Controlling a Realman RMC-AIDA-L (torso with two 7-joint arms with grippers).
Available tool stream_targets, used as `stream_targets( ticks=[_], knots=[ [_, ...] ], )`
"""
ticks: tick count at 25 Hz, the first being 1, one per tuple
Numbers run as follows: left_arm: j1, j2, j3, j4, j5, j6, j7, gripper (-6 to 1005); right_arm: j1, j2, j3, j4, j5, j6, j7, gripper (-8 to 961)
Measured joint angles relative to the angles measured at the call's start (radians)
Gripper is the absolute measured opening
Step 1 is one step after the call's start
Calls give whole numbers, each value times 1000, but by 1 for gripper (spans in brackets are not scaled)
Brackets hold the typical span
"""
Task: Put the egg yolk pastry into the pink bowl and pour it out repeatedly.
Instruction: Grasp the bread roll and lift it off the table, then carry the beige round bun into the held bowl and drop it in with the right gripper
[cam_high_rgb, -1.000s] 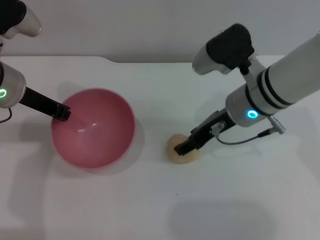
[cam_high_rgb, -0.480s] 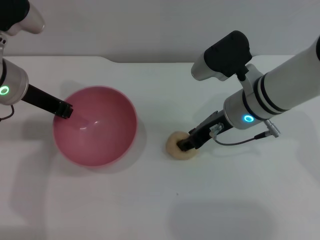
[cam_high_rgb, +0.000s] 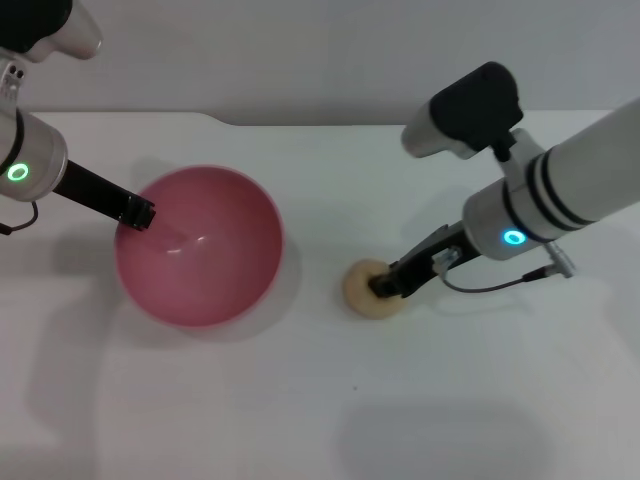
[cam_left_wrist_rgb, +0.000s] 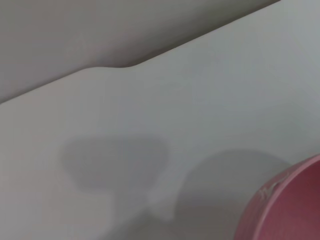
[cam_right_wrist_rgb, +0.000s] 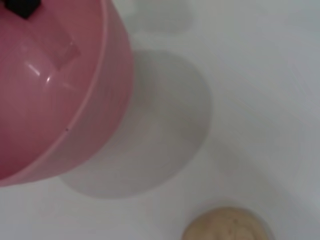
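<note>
Right gripper (cam_high_rgb: 384, 289): fingers on the egg yolk pastry (cam_high_rgb: 366, 290), which sits on the white surface (cam_high_rgb: 300, 400); whether they pinch it cannot be told.
Left gripper (cam_high_rgb: 138, 214): fingers clamped on the near rim of the pink bowl (cam_high_rgb: 200, 247), well apart from the pastry.
Risks: soft dough may squash or slip from a shallow hold; the one-sided rim hold may let the bowl tip.

Bare table (cam_high_rgb: 310, 400) between pink bowl (cam_high_rgb: 200, 250) and egg yolk pastry (cam_high_rgb: 362, 291)
</note>
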Motion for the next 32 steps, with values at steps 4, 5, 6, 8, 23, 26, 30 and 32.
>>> stream_targets(
  ticks=[4,5,6,8,23,26,30,32],
  knots=[
    [-6,-2,20,-8,0,0,-3,-1,-52,-1,118,59,2,75,-50,224],
    [-7,-2,31,-9,0,0,-4,-1,-87,-1,181,115,10,122,-72,213],
    [-7,-2,31,-9,0,0,-4,-1,-87,-1,181,115,10,122,-72,203],
    [-11,-4,84,-10,-3,0,-27,-1,-128,-2,249,194,20,180,-88,186],
    [-173,-17,419,-68,-47,-15,-214,-1,-199,2,374,615,194,468,-94,95],
    [-207,-16,422,-76,-70,-16,-231,-1,-196,2,329,603,203,468,-94,85],
    [-221,-11,413,-76,-95,-13,-224,-1,-180,2,275,541,199,454,-93,73],
    [-225,-9,411,-76,-97,-9,-224,-1,-168,2,260,512,199,452,-93,69]
  ],
)
